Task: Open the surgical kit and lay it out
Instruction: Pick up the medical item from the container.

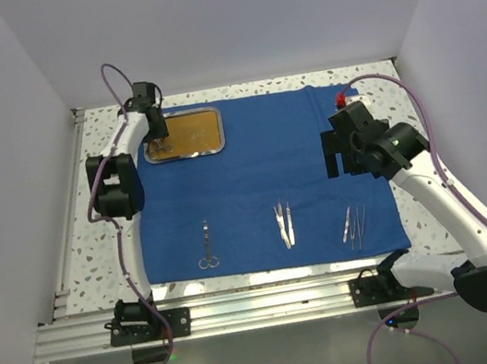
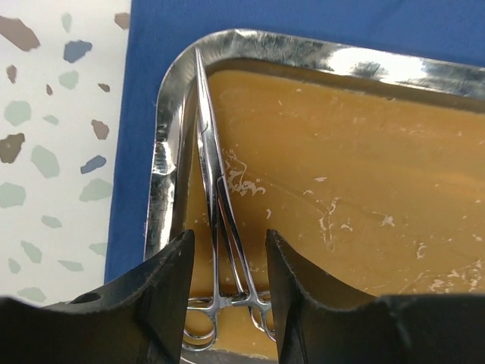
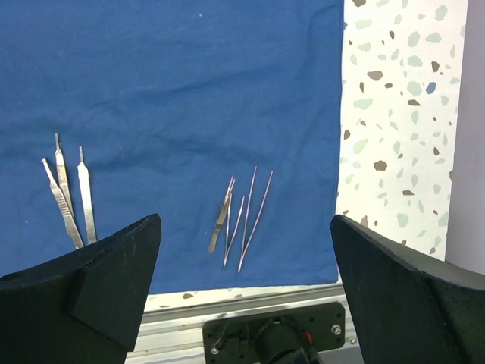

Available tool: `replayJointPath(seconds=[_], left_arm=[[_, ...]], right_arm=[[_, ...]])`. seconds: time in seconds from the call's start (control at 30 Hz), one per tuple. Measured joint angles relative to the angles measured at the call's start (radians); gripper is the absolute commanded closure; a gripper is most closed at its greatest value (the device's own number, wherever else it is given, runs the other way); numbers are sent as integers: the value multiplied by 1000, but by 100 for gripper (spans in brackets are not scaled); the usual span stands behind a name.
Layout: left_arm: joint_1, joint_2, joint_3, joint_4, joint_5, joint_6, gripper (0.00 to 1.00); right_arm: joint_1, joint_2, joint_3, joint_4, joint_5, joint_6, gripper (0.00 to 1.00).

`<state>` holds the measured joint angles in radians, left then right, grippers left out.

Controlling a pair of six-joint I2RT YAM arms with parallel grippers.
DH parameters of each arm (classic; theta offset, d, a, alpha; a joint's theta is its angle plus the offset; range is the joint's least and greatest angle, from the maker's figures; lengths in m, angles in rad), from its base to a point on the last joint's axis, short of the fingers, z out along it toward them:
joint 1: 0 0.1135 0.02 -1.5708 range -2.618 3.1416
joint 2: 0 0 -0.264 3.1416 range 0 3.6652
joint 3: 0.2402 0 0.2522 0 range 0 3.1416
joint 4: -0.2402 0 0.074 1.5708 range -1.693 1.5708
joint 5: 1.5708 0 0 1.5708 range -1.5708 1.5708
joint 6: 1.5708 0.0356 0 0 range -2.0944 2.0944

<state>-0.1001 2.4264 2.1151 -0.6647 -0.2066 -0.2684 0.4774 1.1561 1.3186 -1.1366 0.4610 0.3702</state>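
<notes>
The large royal-blue cloth wrap (image 1: 253, 180) lies unfolded flat on the speckled white table (image 1: 89, 264) as the working surface. At its far left corner sits the small rectangular steel tray with the orange-brown base (image 1: 185, 156). The left gripper (image 2: 227, 239) hangs over the tray, its fingers narrowly parted on either side of silver ring-handled forceps (image 2: 216, 182), probably to lift them. The tray's left wall crowds that grasp. The right gripper (image 3: 244, 220) hovers wide apart and empty. Other ring-handled forceps (image 1: 206, 247), steel scalpels (image 3: 68, 193) and thin tweezers (image 3: 242, 216) are lined up near.
</notes>
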Motion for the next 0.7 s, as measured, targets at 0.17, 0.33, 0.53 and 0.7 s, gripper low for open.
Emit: replayJointPath(seconds=[0.17,0.33,0.53,0.7], left_arm=[[2,2,-26,15,14,-1,58],[2,4,-27,31,25,-5,83],[5,5,-26,42,36,-12,100],[5,5,-6,26,39,-12,100]], right_arm=[[0,23,4,1,1,0,2],[0,35,12,2,2,-4,2],[0,35,17,4,2,-5,2],[0,35,16,5,1,-4,2]])
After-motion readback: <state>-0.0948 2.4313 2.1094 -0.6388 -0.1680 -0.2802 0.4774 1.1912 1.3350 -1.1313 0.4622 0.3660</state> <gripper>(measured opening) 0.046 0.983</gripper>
